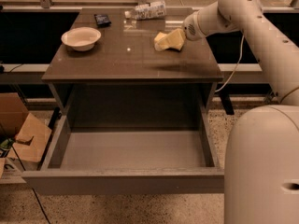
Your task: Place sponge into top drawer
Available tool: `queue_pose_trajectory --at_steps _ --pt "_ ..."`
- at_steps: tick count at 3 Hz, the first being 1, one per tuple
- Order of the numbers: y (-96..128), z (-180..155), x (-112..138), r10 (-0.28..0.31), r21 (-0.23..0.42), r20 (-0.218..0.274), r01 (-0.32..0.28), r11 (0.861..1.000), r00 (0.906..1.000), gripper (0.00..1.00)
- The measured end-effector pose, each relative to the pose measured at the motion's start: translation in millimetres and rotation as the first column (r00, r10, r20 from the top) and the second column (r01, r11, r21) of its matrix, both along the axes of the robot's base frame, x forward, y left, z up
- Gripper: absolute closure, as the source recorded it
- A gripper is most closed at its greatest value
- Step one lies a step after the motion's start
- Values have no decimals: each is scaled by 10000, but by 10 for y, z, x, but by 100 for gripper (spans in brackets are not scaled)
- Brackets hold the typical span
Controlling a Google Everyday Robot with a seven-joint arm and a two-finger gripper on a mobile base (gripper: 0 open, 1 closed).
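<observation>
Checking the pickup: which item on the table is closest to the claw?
The yellow sponge, right at the claw on the right of the table; the white bowl, bottle and dark object sit farther off.

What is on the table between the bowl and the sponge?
Nothing: in the camera view the table between bowl and sponge is bare. The gripper is at the sponge, over the table's right rear part.

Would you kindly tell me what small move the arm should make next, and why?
Probably secure the sponge and lift it slightly: the pincer is right at it, at the far right of the table, and the top drawer stands open in front.
</observation>
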State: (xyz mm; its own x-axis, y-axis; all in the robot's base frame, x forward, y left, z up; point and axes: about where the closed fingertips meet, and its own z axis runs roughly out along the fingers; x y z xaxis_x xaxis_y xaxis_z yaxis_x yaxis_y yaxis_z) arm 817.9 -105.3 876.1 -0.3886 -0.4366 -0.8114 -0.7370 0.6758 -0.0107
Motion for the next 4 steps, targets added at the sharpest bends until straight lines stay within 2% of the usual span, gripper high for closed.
queue_pose_trajectory --at_steps 1,2,3,4 --pt "-100 -208 284 -413 4 -15 413 9991 9991 0" --pt "-151 -328 416 -625 0 -144 625 9980 9979 0" --pt "-175 -455 478 -746 97 -390 750 9971 9965 19" --pt "-179 -483 491 -697 35 -436 699 9975 9966 42"
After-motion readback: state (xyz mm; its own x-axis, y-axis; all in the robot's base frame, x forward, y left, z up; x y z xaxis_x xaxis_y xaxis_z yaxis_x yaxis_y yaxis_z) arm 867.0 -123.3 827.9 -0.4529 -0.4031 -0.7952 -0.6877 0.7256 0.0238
